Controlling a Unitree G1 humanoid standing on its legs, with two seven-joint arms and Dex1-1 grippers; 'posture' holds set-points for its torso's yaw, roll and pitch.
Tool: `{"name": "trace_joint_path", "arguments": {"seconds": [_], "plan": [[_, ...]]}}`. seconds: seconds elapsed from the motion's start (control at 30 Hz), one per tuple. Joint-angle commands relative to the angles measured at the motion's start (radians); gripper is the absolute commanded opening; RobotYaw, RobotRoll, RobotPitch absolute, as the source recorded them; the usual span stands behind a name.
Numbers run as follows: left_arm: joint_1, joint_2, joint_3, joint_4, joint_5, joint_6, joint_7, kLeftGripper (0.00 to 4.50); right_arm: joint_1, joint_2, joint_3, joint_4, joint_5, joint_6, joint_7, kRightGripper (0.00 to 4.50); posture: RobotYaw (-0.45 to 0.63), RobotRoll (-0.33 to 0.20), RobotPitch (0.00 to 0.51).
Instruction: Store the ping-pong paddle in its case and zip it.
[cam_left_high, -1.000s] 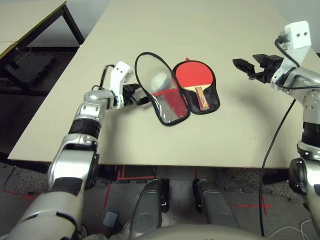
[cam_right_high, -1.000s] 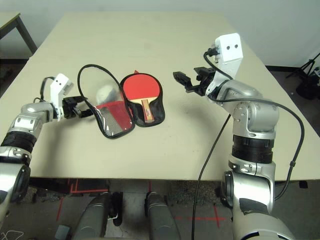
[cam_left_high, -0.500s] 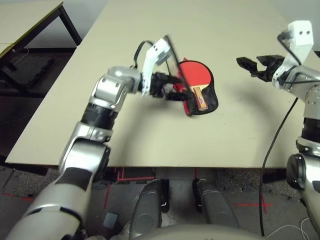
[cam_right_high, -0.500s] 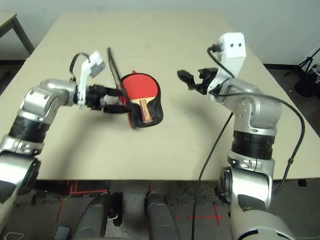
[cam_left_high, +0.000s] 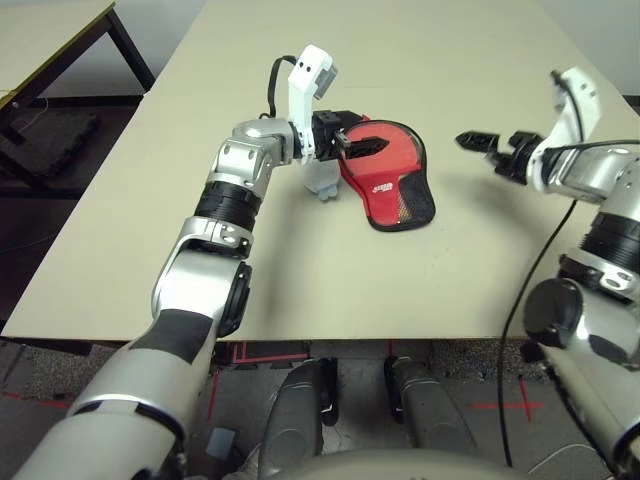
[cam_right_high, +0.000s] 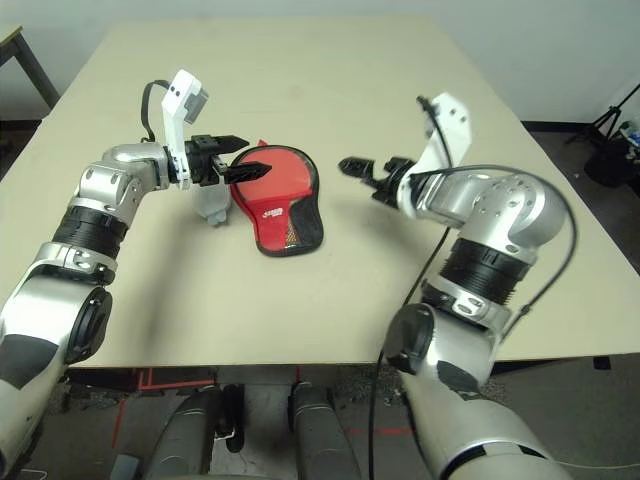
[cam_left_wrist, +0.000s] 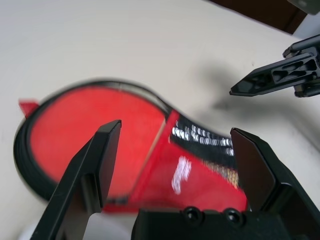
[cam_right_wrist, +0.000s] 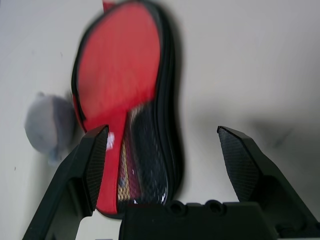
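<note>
At mid-bench (cam_left_high: 300, 260) lies the red-and-black, paddle-shaped fabric case (cam_left_high: 385, 178), flap folded shut, unzipped, paddle visible inside. Likely light, floppy cloth and clear plastic over a stiff blade; best taken at the black zipper edge. Left gripper (cam_left_high: 362, 143) hovers above, jaws wide; right gripper (cam_left_high: 470, 139) apart, jaws wide. Right wrist view adds a grey-white soft wad (cam_right_wrist: 48, 124) beside the case.

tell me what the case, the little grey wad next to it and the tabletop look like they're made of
Case: looks like clear plastic over the round part, the red paddle showing through, and red fabric below with a black mesh-like panel, white logo print and a dark edge band, likely the zipper.
Grey wad: soft and crumpled, perhaps cloth or foam; too blurred to say which.
Tabletop: smooth, matte beige board, probably laminate; no grain shows.
</note>
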Motion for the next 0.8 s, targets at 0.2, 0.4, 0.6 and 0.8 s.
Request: {"name": "trace_joint_path", "arguments": {"seconds": [0.2,0.4,0.6,0.8], "plan": [[0.072,0.036,-0.009,-0.152,-0.009,0.086,0.008,4.50,0.108,0.050,0.035,-0.021,0.233,0.033,-0.189,4.47,0.02,0.000,0.169],[0.092,0.035,0.000,-0.189,-0.018,0.112,0.029,4.50,0.156,0.068,0.079,-0.001,0.338,0.033,-0.279,4.47,0.03,0.000,0.173],[0.097,0.032,0.000,-0.206,-0.029,0.124,0.046,4.50,0.118,0.132,0.063,0.046,0.347,0.033,-0.341,4.47,0.03,0.000,0.177],[0.094,0.027,-0.001,-0.206,-0.038,0.122,0.058,4.50,0.024,0.240,-0.065,0.116,0.293,0.030,-0.368,4.47,0.02,0.000,0.177]]}}
